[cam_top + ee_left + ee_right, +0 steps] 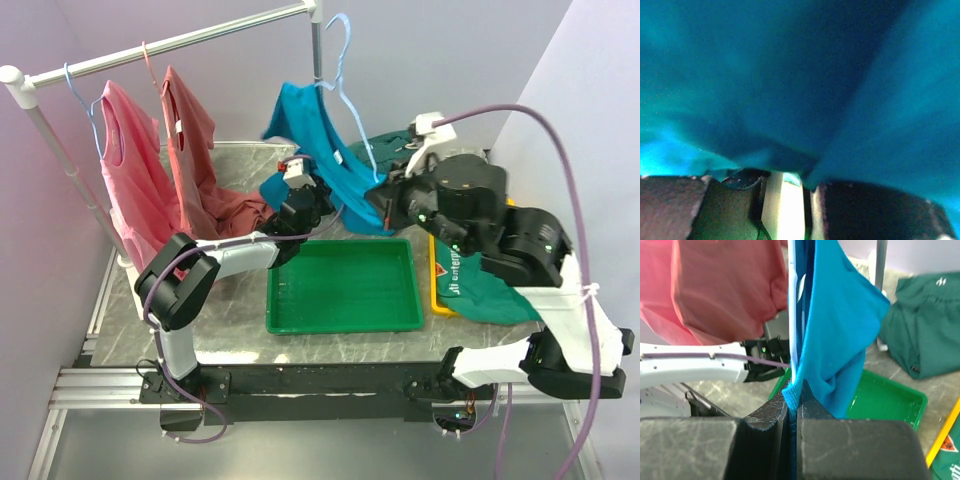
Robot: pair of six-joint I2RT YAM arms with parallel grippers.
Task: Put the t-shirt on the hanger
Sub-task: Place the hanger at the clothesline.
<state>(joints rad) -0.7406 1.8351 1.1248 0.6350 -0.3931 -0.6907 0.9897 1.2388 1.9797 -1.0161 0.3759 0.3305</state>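
Note:
The teal-blue t-shirt (312, 135) hangs bunched around the thin light-blue wire hanger (347, 75), whose hook is in the air, off the rail. My left gripper (298, 205) is at the shirt's lower left edge; in the left wrist view the shirt (800, 80) fills the frame and the gripper (790, 181) is shut on a fold of it. My right gripper (378, 196) is at the shirt's lower right. In the right wrist view it (794, 399) is shut on the shirt's ribbed edge, and the shirt (840, 325) rises from the jaws.
Two pink tops (135, 175) hang on the rail (170, 45) at the left, beside a red-orange hanger (148, 58). A green tray (345, 285) lies below the grippers. Dark green shirts (485, 290) lie at the right, one on a yellow board (438, 296).

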